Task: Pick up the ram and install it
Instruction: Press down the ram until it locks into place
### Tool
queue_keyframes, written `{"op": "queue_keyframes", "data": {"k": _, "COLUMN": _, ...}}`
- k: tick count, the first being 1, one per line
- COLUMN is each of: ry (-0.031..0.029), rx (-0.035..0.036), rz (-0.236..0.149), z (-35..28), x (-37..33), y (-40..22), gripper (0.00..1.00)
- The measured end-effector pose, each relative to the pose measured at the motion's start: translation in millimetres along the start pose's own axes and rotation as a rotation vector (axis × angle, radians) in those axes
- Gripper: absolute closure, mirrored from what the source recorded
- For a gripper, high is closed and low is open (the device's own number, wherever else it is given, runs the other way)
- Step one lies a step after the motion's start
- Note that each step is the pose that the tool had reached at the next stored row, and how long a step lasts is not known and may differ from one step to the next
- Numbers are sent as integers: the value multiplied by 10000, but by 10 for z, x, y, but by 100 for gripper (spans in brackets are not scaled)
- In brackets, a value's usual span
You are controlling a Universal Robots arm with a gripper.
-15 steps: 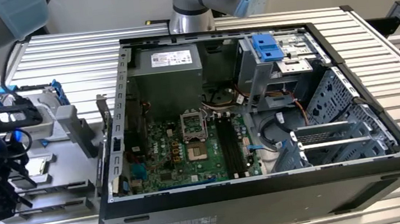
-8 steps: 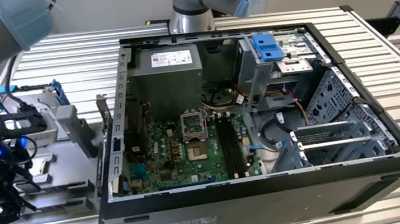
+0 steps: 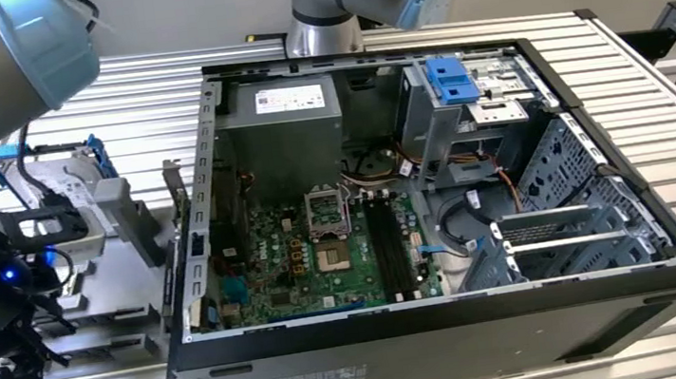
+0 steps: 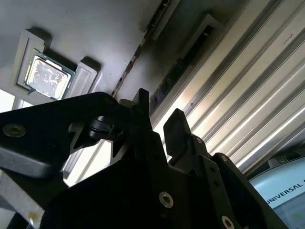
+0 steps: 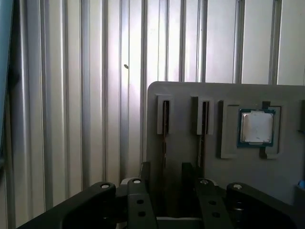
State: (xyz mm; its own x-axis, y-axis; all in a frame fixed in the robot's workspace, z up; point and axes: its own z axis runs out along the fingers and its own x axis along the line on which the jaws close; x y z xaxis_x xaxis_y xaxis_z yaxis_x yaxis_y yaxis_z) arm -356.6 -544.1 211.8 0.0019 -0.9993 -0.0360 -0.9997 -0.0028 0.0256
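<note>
We see an open computer case lying on its side on a ribbed metal counter, its green motherboard facing up with dark memory slots running beside the processor socket. Beyond the case's side, toward the exterior view's left edge of the counter, sits a grey parts tray. In the first wrist view the tray shows two narrow upright slots: one holds a ram stick standing on edge, and the neighbouring slot holds a second ram stick, with a square processor chip resting in a recess beside them. The black gripper hovers at the tray's near edge, its two fingers spread apart with a clear gap between them, lined up with the first ram stick and holding nothing. In the second wrist view the gripper appears from below, fingers apart, just beside the same ram stick, with the processor chip farther along the tray
</note>
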Motion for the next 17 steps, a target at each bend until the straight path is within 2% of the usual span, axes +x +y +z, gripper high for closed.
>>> {"op": "queue_keyframes", "data": {"k": 12, "ry": 0, "rx": -1, "rz": -1, "z": 217, "x": 14, "y": -9, "gripper": 0}}
{"op": "queue_keyframes", "data": {"k": 17, "ry": -4, "rx": -11, "rz": 0, "z": 227, "x": 15, "y": -9, "gripper": 0}}
